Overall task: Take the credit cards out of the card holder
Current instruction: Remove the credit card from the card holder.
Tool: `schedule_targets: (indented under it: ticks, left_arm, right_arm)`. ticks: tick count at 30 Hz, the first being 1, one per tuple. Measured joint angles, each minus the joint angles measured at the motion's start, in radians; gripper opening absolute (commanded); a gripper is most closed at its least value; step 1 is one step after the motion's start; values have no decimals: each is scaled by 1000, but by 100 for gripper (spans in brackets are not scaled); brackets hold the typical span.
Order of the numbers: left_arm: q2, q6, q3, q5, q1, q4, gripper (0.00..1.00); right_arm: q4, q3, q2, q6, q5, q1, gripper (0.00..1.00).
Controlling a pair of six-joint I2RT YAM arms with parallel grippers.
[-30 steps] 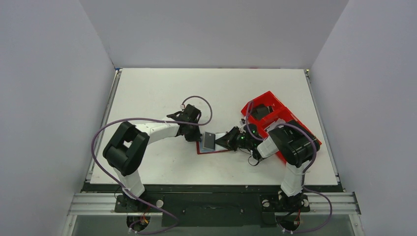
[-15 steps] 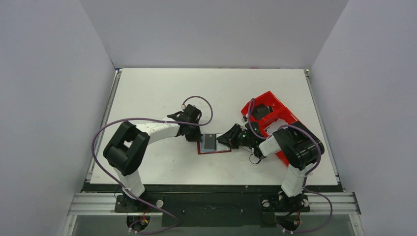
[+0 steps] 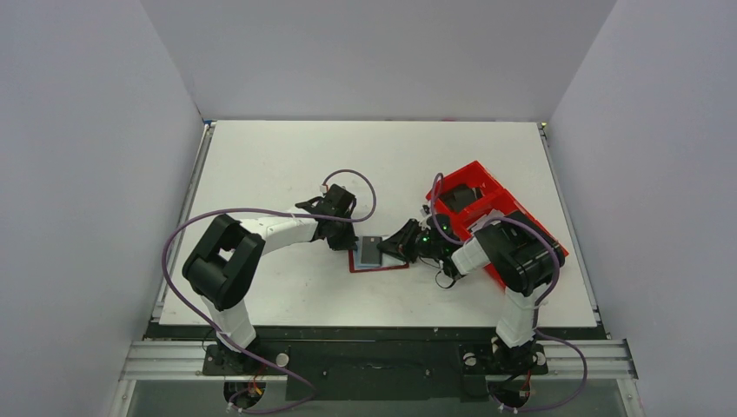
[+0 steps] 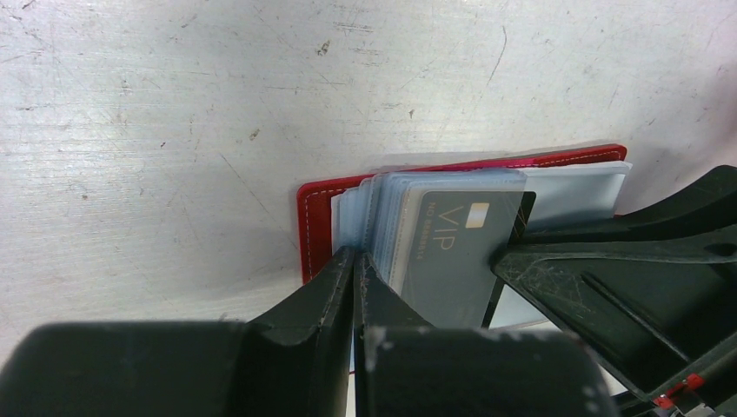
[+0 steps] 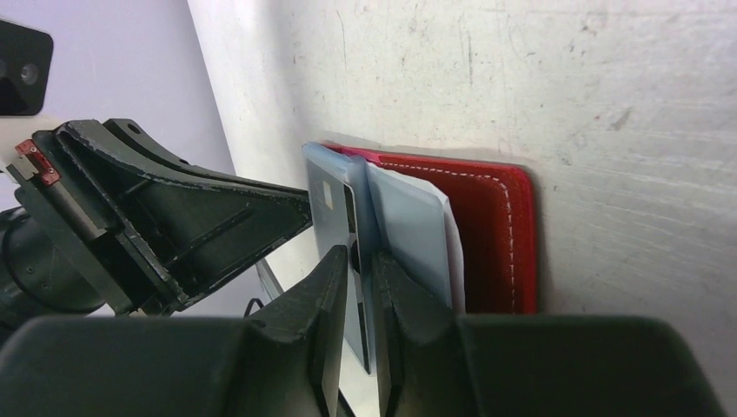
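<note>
1. left gripper (image 4: 355,261): clenched on the clear sleeves (image 4: 369,217) of the card holder (image 4: 313,228), which lies open on the table (image 4: 174,130).
2. right gripper (image 5: 361,256): narrow gap, pinching the grey-blue VIP card (image 4: 459,252) (standing among those sleeves).
3. Change: the right gripper is nearer the holder than a second ago; the holder is unmoved.

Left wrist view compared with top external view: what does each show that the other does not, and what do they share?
Only the left wrist view shows the word VIP on the grey card, the clear sleeves and the left tool pinched on a sleeve edge. Only the top external view shows the red tray and the left arm and right arm whole. Both show the open card holder on the white table, with the right tool at the card.
</note>
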Motion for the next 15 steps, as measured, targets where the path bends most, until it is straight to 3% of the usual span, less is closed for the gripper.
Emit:
schedule_targets:
  ticks: [5, 15]
  left_arm:
    - [0, 0, 0, 0, 0, 0, 0]
    - [1, 0, 0, 1, 0, 0, 0]
  right_arm:
    - [12, -1, 0, 12, 0, 0, 10]
    - [104, -25, 33, 61, 0, -2, 12]
